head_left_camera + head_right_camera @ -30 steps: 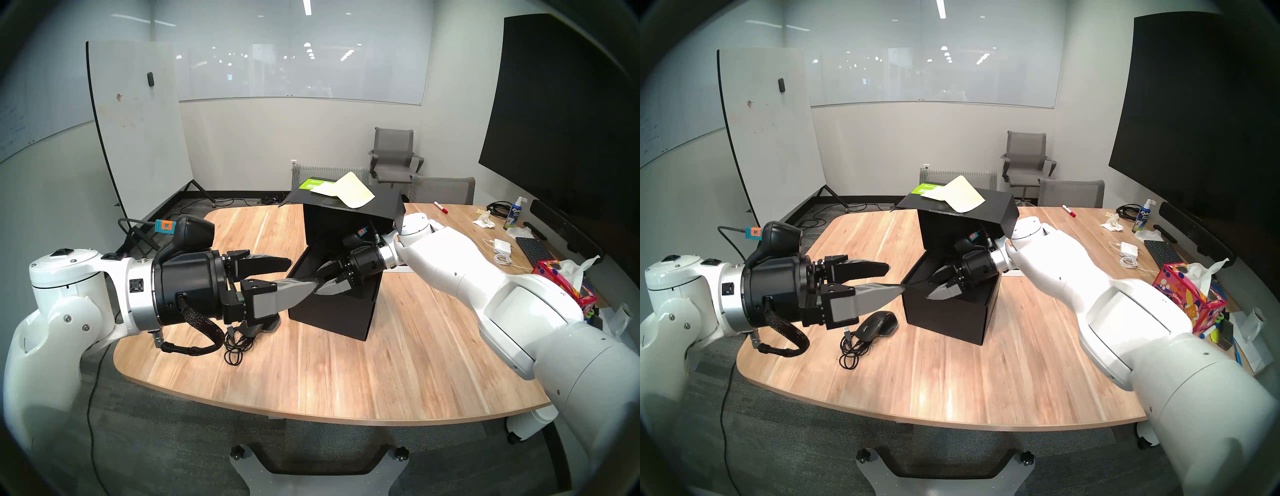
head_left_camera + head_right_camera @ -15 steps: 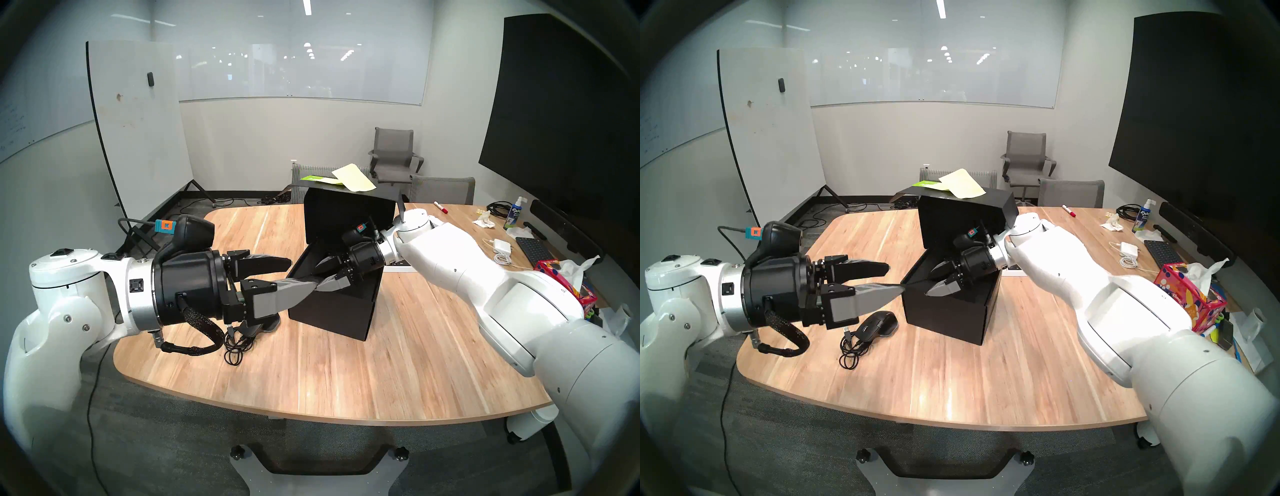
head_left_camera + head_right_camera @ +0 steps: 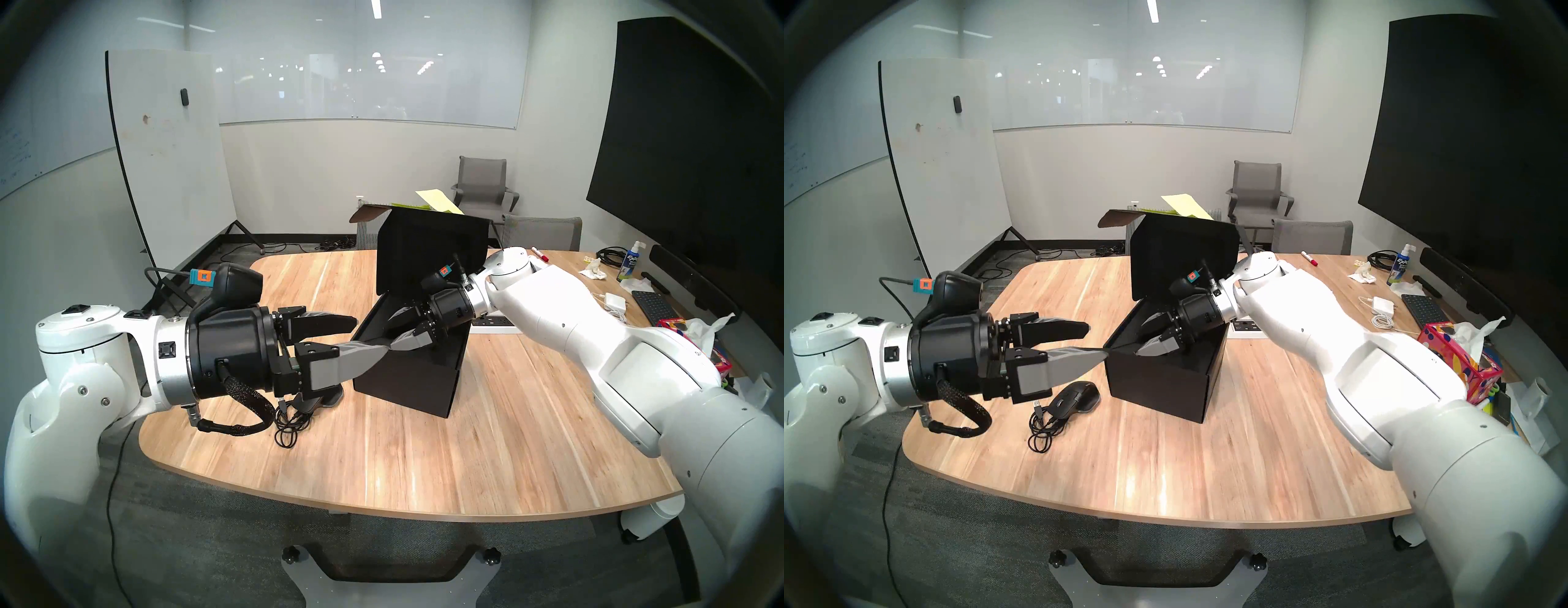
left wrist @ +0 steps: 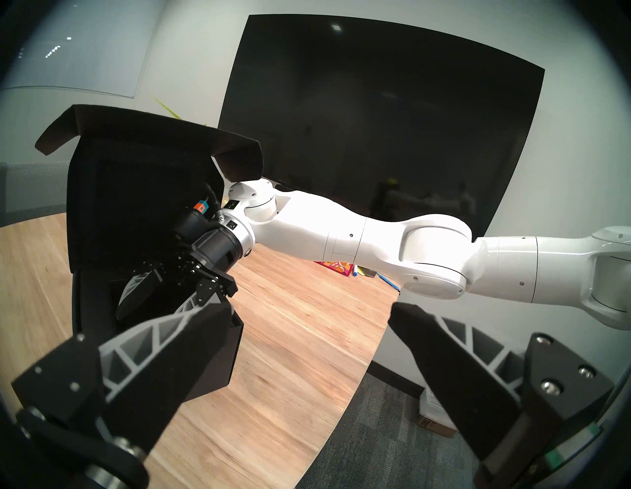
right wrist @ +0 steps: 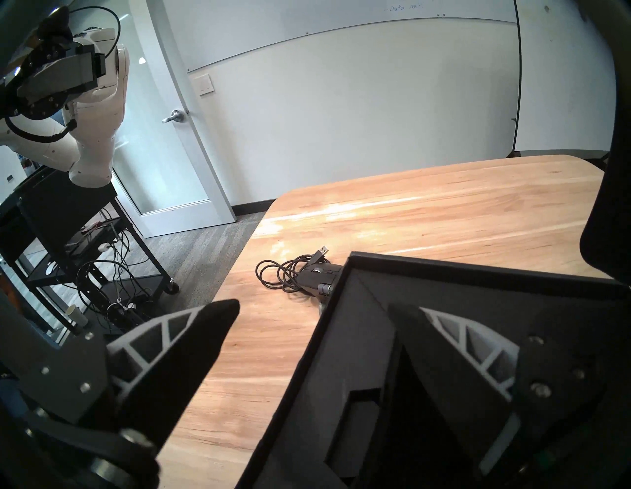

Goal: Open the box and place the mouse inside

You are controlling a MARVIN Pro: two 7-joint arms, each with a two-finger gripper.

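The black box (image 3: pixel 407 382) stands mid-table, its flap lid (image 3: pixel 428 250) raised nearly upright, yellow-green sticky notes (image 3: pixel 437 199) on its back. My right gripper (image 3: pixel 394 335) is open and empty over the box opening, and its wrist rests against the lid's right flap. The right wrist view shows the box's black insert (image 5: pixel 375 409). The black mouse (image 3: pixel 1076 397) with its coiled cable (image 3: pixel 1040 429) lies on the table just left of the box (image 3: pixel 1157 382). My left gripper (image 3: pixel 1096 341) is open and empty, hovering above the mouse, near the box's left corner.
At the far right of the table (image 3: pixel 1166 467) are a red floral tissue box (image 3: pixel 1458 361), a black keyboard (image 3: pixel 1424 312), a white charger (image 3: pixel 1380 305), a spray bottle (image 3: pixel 1399 263) and a red marker (image 3: pixel 1309 259). A power outlet (image 3: pixel 1248 326) sits in the table right of the box.
The lid has swung from nearly level to nearly upright as my right wrist rose and drew back a little. My left arm and the mouse have not moved.
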